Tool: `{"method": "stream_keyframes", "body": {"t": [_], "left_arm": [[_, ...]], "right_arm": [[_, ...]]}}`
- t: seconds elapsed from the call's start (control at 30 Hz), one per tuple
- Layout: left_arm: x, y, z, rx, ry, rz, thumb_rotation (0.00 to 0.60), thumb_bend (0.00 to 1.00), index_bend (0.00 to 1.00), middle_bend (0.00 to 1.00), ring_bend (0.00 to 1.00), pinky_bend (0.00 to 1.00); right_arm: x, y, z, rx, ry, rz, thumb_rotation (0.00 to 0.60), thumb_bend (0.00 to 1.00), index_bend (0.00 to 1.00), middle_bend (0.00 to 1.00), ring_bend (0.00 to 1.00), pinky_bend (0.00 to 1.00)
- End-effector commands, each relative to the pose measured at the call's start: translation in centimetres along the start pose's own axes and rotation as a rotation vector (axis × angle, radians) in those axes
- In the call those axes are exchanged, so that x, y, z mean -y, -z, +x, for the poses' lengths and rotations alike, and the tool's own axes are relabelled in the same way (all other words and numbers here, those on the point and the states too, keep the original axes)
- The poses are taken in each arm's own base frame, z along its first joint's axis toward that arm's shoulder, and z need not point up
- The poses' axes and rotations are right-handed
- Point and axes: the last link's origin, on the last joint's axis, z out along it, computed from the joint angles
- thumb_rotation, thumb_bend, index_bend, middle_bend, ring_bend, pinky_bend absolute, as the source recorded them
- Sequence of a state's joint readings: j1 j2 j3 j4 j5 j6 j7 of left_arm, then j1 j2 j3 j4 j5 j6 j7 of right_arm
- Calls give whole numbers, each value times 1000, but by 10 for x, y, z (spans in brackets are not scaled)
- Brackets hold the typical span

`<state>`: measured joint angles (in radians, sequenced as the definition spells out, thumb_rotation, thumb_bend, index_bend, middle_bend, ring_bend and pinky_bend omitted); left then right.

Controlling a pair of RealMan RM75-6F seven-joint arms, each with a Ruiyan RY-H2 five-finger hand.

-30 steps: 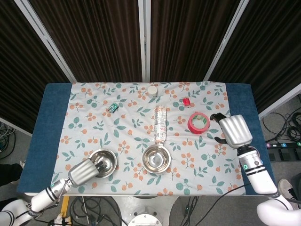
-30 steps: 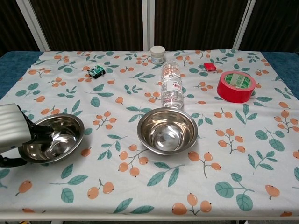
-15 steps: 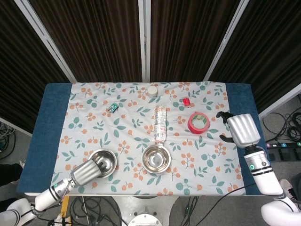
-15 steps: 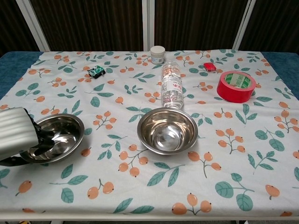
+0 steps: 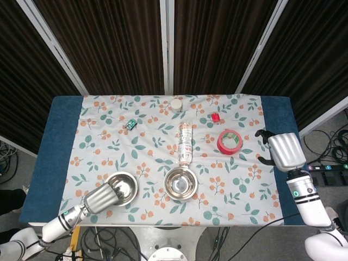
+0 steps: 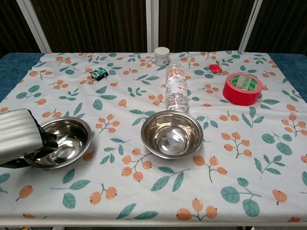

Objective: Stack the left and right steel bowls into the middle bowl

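Observation:
Two steel bowls show. The left bowl [image 5: 124,187] [image 6: 63,147] sits near the front left of the floral cloth. My left hand [image 5: 101,197] [image 6: 18,135] grips its near-left rim, with dark fingers [image 6: 48,142] hooked inside. The bowl looks slightly raised on that side. The middle bowl [image 5: 181,183] [image 6: 171,133] stands upright at the front centre, apart from both hands. My right hand [image 5: 284,151] hovers over the table's right edge, beside the tape, holding nothing, its fingers apart. The chest view does not show it.
A clear water bottle [image 5: 185,142] [image 6: 176,87] lies just behind the middle bowl. A red tape roll [image 5: 230,141] [image 6: 242,88] sits at the right. Further back are a white jar [image 5: 176,104] [image 6: 161,56], a small red object [image 5: 215,117] and a green toy car [image 5: 130,124] [image 6: 99,73].
My left hand has drawn the left bowl a little to the right and tipped it up. My right hand has pulled back to the right, away from the tape.

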<state>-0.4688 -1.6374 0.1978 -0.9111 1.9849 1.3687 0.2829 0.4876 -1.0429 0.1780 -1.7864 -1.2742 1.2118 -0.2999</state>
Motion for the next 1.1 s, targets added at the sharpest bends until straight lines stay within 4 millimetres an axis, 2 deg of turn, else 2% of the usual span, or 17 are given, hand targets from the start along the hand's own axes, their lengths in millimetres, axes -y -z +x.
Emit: {"method": "stream_keyframes", "body": {"t": [0.03, 0.37, 0.53, 0.63, 0.97, 1.1], "left_arm": [[0, -1, 1, -7, 2, 1, 600, 301, 727, 738, 906, 950], [0, -3, 7, -51, 32, 12, 600, 308, 735, 752, 918, 954], [2, -15, 18, -91, 26, -4, 600, 308, 735, 752, 918, 954], [0, -31, 30, -129, 9, -36, 600, 308, 735, 752, 918, 954], [-15, -107, 84, -237, -17, -142, 600, 308, 735, 752, 917, 955], [-22, -132, 95, -246, -26, -169, 600, 308, 735, 752, 917, 954]], "right_arm": [[-1, 0, 0, -1, 0, -2, 600, 0, 376, 526, 932, 1000], [-4, 1, -1, 4, -1, -10, 600, 0, 375, 527, 932, 1000], [-6, 0, 4, -14, -7, -15, 600, 0, 376, 526, 932, 1000], [-8, 0, 11, -39, -15, -23, 600, 0, 375, 525, 932, 1000], [-32, 7, 35, -144, -77, -115, 600, 13, 371, 512, 932, 1000], [-40, 10, 38, -161, -87, -131, 600, 14, 371, 511, 932, 1000]]}}
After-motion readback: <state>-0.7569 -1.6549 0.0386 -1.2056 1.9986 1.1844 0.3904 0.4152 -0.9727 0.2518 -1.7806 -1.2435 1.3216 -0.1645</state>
